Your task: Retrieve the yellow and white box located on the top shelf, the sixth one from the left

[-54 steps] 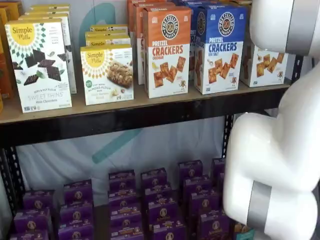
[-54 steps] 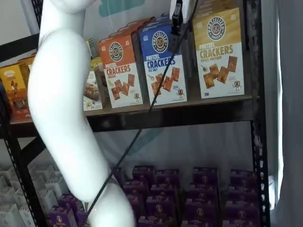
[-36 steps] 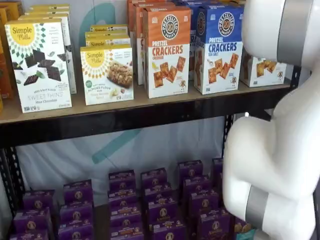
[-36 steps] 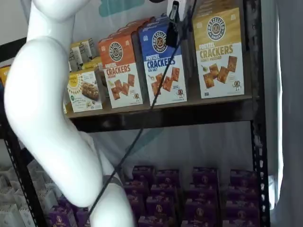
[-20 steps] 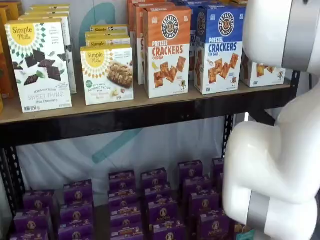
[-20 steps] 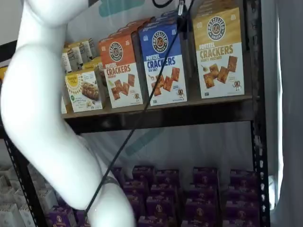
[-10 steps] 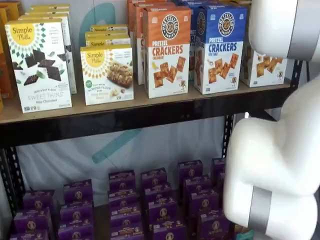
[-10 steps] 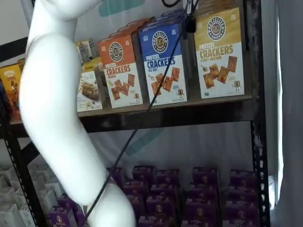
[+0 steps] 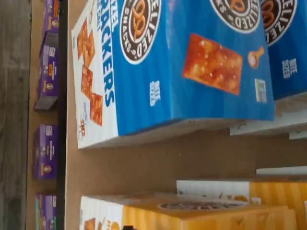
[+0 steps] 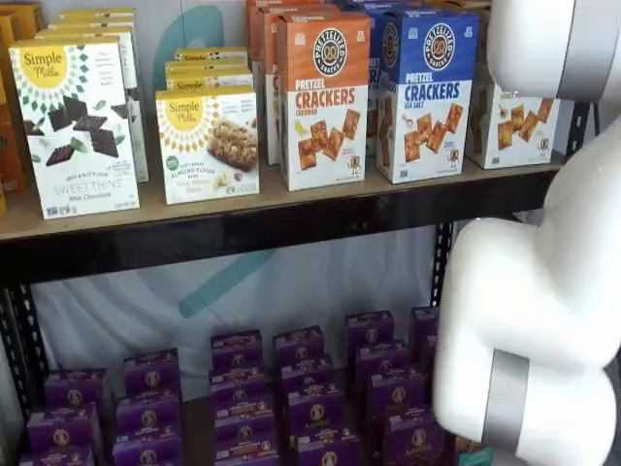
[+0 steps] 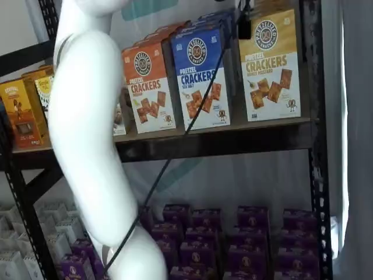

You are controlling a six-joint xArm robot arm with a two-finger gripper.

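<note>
The yellow and white box (image 11: 270, 64) stands upright at the right end of the top shelf (image 11: 233, 140), just beside the black perforated upright (image 11: 312, 64). It reads "Pretzel Crackers", with a yellow upper part and a white lower part showing square crackers. In a shelf view its lower white part (image 10: 512, 126) alone shows; the white arm (image 10: 543, 291) covers the rest. The wrist view shows its yellow top edge and white face (image 9: 192, 213) lying near the blue box (image 9: 168, 67), with bare shelf board between them.

Count along the shelf, front faces: one blue Pretzel Crackers box (image 11: 201, 76), one orange Pretzel Crackers box (image 11: 147, 87), one Simple Mills Almond Flour box (image 10: 207, 144) and one Simple Mills Sweet Thins box (image 10: 75, 124), each with more boxes in file behind. The Sweet Thins box shows whole in one shelf view only; in the other the arm (image 11: 87, 134) blocks all but its left part.

The tool (image 11: 244, 23) appears only as a dark piece hanging from the frame's top edge, over the gap between the blue and yellow boxes, probably its fingers, with a black cable (image 11: 175, 151) trailing down. Whether it stands wide or narrow cannot be told. Small purple boxes (image 10: 301, 388) fill the lower level.
</note>
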